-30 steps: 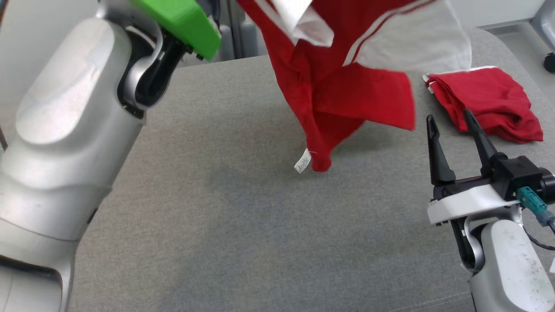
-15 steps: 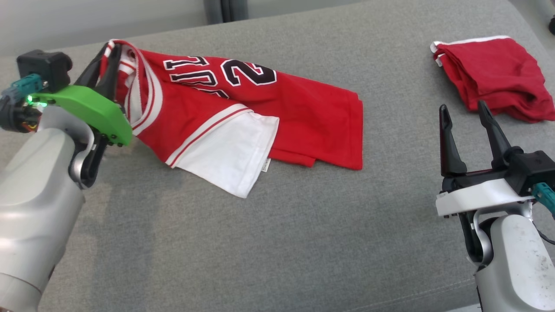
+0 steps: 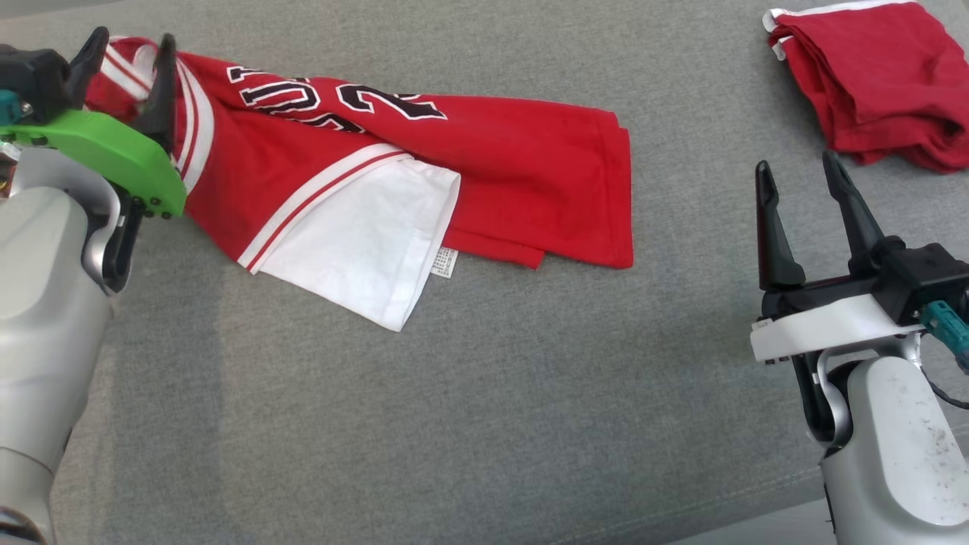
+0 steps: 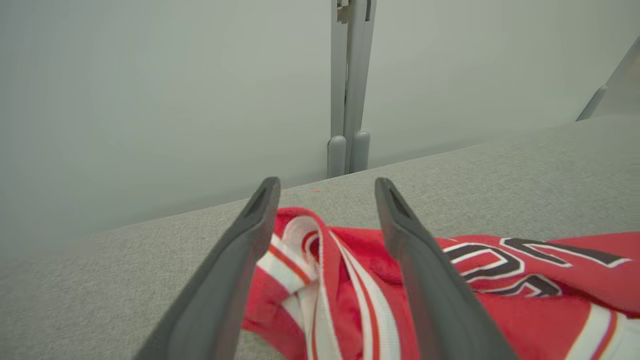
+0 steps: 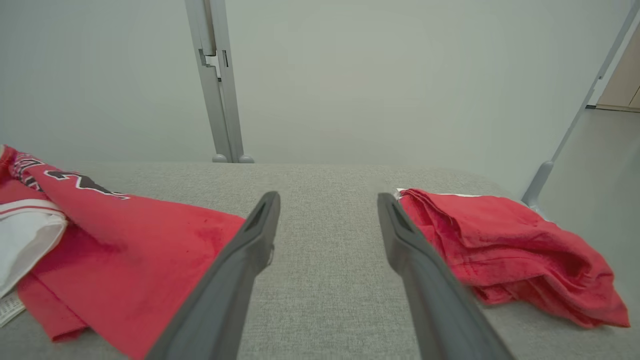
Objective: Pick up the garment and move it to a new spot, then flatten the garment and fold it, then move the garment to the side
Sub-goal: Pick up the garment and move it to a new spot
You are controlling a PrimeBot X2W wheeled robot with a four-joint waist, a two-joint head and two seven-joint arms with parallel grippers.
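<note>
The garment (image 3: 484, 159) is a red jersey with white trim and black lettering, lying crumpled across the grey cushion (image 3: 454, 424), a white panel folded over its front. My left gripper (image 3: 129, 49) stands open at the jersey's left end, its fingers either side of the striped collar (image 4: 320, 260) without pinching it. The jersey's red body (image 5: 140, 250) also shows at the left of the right wrist view. My right gripper (image 3: 795, 178) is open at the lower right, apart from the jersey, with bare cushion between its fingers (image 5: 250, 260).
A second red cloth (image 3: 870, 76) lies bunched at the far right corner of the cushion, near my right gripper; it shows as the red cloth (image 5: 505, 250) in the right wrist view. A grey wall with a metal post (image 4: 347, 85) stands behind the cushion.
The jersey hung in the air a second ago and now lies on the cushion. My left gripper came down with it and has opened, letting go of the collar. The camera tilted.
</note>
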